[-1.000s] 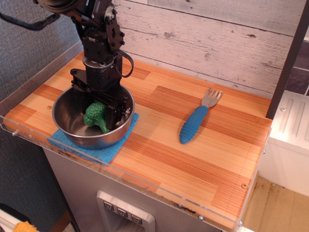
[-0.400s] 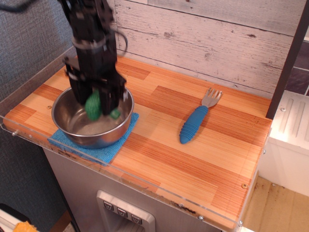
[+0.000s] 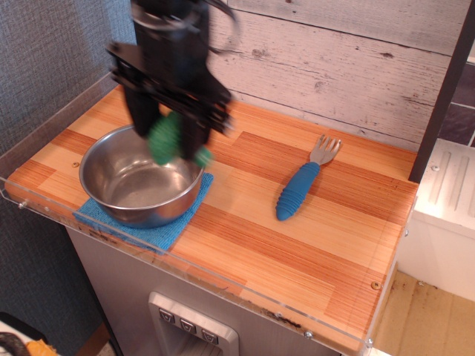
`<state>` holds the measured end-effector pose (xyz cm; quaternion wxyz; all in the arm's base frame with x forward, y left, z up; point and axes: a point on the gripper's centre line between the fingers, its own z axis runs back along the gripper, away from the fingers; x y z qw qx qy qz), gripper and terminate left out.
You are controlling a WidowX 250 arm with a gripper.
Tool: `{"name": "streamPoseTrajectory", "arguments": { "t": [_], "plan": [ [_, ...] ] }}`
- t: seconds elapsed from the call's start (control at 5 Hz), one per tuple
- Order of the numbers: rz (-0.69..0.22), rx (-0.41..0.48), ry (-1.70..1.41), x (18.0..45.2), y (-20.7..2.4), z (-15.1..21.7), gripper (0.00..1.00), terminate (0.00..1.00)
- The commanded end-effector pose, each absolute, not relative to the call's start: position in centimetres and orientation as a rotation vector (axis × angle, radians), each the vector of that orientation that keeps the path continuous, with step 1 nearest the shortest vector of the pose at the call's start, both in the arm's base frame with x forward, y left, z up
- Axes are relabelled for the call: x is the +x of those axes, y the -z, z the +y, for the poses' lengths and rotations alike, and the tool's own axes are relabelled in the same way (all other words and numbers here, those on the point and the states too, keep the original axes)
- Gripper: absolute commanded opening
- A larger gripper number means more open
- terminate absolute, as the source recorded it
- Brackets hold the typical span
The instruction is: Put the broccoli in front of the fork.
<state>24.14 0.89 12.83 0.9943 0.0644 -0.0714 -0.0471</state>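
Note:
My gripper (image 3: 172,139) is shut on the broccoli (image 3: 167,141), a green floret with its stalk end showing at the lower right. It hangs in the air above the right rim of the steel bowl (image 3: 119,196). The arm is motion-blurred. The fork (image 3: 304,179), with a blue ribbed handle and grey tines, lies on the wooden table to the right, tines pointing toward the back wall.
The steel bowl stands on a blue cloth (image 3: 159,230) at the table's front left. A plank wall runs along the back. A dark post (image 3: 445,96) and a white unit (image 3: 445,215) stand at the right edge.
The gripper has lifted the broccoli out of the bowl and moved up and to the right. The bowl now holds nothing. The fork has not moved.

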Motion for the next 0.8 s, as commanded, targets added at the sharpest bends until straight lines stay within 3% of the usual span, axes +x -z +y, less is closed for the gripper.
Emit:
{"name": "streamPoseTrajectory", "arguments": {
  "t": [0.0, 0.2, 0.6],
  "plan": [
    [-0.118, 0.013, 0.105, 22.3, -10.7, -5.5, 0.0, 0.0],
    [-0.149, -0.11, 0.08, 23.6, -8.1, -6.7, 0.0, 0.0],
    [-0.163, -0.022, 0.04, 25.7, -5.6, -6.9, 0.0, 0.0]
  ]
}}
